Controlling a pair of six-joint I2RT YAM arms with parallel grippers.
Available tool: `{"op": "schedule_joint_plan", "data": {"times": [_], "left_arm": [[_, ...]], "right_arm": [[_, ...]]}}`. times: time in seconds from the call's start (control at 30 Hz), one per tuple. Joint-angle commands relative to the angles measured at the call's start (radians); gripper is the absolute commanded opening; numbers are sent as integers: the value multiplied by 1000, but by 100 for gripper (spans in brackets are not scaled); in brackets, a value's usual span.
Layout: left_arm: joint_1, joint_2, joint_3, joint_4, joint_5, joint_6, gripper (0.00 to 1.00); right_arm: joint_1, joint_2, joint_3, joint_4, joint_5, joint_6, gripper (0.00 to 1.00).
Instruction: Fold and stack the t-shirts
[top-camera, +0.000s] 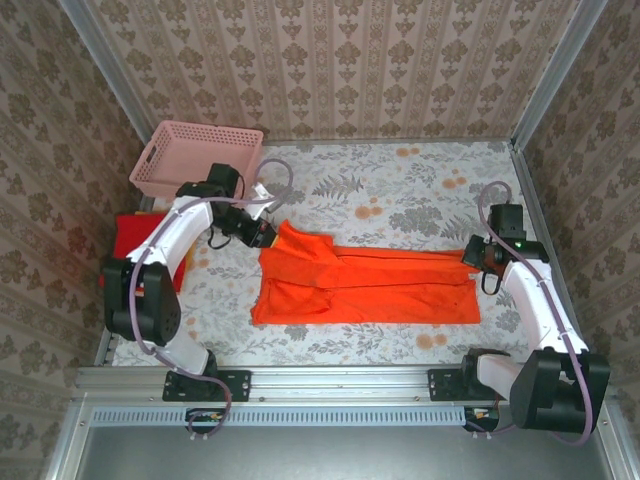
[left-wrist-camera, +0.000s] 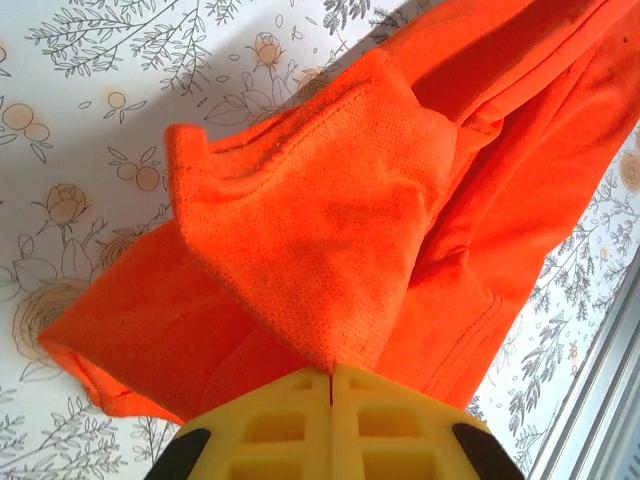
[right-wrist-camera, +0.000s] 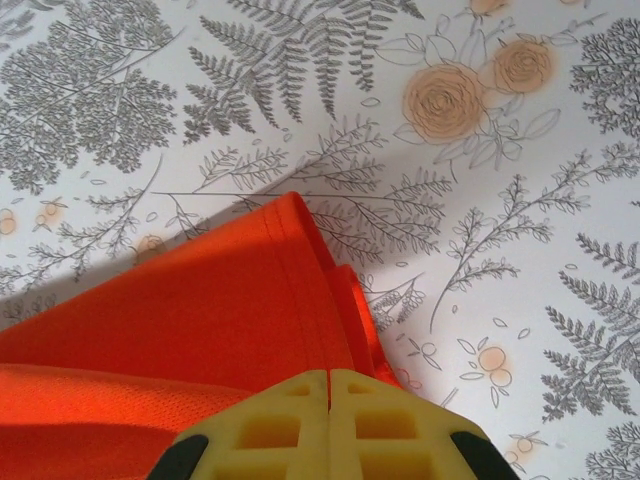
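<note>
1. Orange t-shirt (top-camera: 360, 285): the garment is lying across the middle of the table (top-camera: 400, 190), on a cloth printed with grey ferns and orange flowers. It is stretching in a long band from left to right. Its left part is bunching into a wider, creased mass, and its right part is lying flat and narrow.

2. Left gripper (top-camera: 262, 233): it is sitting at the upper left corner of the orange t-shirt. In the left wrist view the left gripper (left-wrist-camera: 330, 378) is showing its yellow fingers (left-wrist-camera: 280, 425) pressed together with no gap. A fold of orange mesh cloth is running straight into the seam between them. The pinched fold is rising off the table surface and is casting a shadow on the print.

3. Right gripper (top-camera: 470, 257): it is sitting at the right end of the garment. In the right wrist view the right gripper (right-wrist-camera: 329, 378) is also fully closed. Its fingers (right-wrist-camera: 270, 432) are clamping the stitched edge of the orange t-shirt where two layers are overlapping.

4. Red t-shirt (top-camera: 128, 240): it is resting at the left edge of the table, partly hidden behind the left arm, as a compact red shape.

5. Pink basket (top-camera: 195, 158): it is standing at the far left corner, just beyond the red t-shirt and apart from the orange one.
</note>
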Motion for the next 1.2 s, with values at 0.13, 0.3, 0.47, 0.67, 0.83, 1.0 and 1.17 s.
{"op": "schedule_joint_plan", "data": {"times": [0.13, 0.3, 0.47, 0.67, 0.83, 1.0, 1.17], "left_arm": [[11, -81, -56, -46, -27, -25, 0], [11, -111, -83, -63, -49, -35, 0], [9, -122, -97, -84, -46, -49, 0], [-1, -101, -121, -112, -94, -38, 0], [-16, -50, -124, -140, -111, -41, 0], [-27, -67, -130, -151, -90, -40, 0], [-35, -76, -131, -192, -108, -35, 0]], "right_arm": [[-13, -5, -18, -64, 37, 66, 0], [-15, -32, -29, -85, 38, 81, 0], [-15, -32, -51, -94, 33, 103, 0], [-16, -25, -70, -94, 19, 118, 0], [-18, -2, -82, -117, 32, 124, 0], [-18, 31, -78, -126, 52, 142, 0], [-18, 27, -67, -146, 56, 148, 0]]}}
